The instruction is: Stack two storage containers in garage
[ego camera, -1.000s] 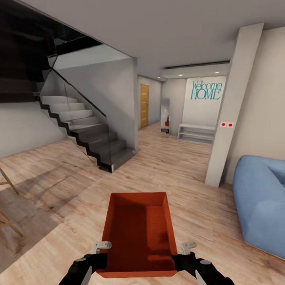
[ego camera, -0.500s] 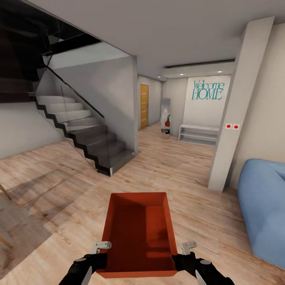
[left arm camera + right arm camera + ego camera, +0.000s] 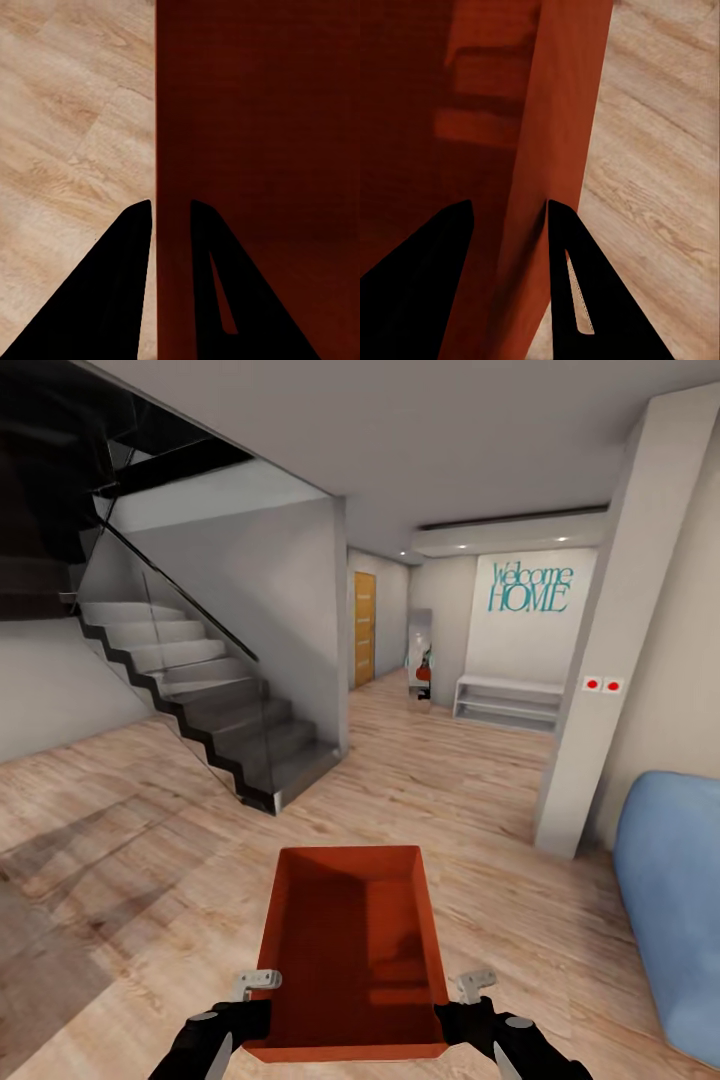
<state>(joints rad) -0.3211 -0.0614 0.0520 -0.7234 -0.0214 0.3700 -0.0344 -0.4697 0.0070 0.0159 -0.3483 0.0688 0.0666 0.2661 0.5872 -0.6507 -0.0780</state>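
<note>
The left pincer (image 3: 258, 1000) is clamped on the left wall of the storage container (image 3: 350, 950): in the left wrist view its two dark fingers (image 3: 112, 300) straddle the thin orange-red wall, one inside the bin and one outside over the plank floor (image 3: 67, 150). The right pincer (image 3: 468, 1002) holds the opposite wall the same way, with one finger (image 3: 577, 292) outside and the other inside the bin. Gripping both long sides near the end closest to the robot lets the two arms carry the open-topped bin level, its mouth up and its far end pointing ahead, so the bin rides in front of the trunk and clear of the light wood floor (image 3: 450, 780) (whether its underside has much clearance I cannot tell from here).

The container is thus held in the air, low in the middle of the head view, and looks empty. Beyond it the room opens out: a staircase (image 3: 200, 700) to the left, a pillar (image 3: 600, 660) and the edge of the blue sofa (image 3: 675, 900) to the right, and a corridor ahead with a wooden door (image 3: 364, 628) and a "Welcome HOME" wall sign (image 3: 530, 588). By my reading this is the carrying leg, with the garage not yet reached.
</note>
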